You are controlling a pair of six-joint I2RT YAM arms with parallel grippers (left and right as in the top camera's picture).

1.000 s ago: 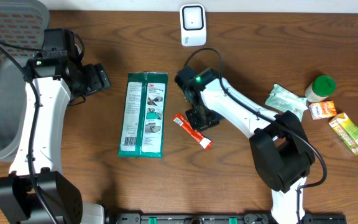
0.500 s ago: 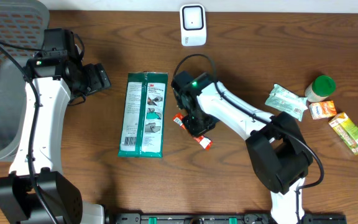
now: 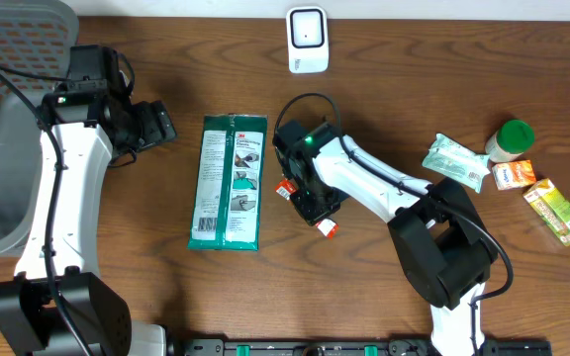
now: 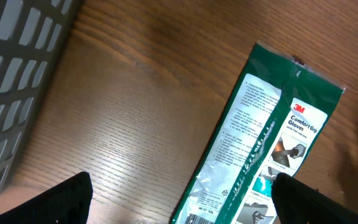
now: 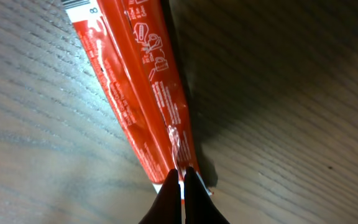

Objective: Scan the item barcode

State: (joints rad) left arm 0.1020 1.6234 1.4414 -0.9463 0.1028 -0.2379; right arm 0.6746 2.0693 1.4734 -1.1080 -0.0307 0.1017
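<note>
At table centre, right gripper (image 3: 312,206) pinched shut on seam of red stick sachet (image 5: 143,93); sachet flat on wood, not yet lifted. Left gripper (image 3: 158,125) jaws wide apart, empty, beside 3M glove pack (image 3: 228,183). White scanner (image 3: 307,40) well apart; lift, carry, scan left.

green glove pack (image 4: 253,143): "3M", "Comfort Grip Gloves". red stick packet (image 5: 143,93): just an "8" by barcode, rest too tiny

Glove pack (image 3: 228,184) lies left of stick packet (image 3: 329,228) (scanner (image 3: 307,39) behind).
</note>
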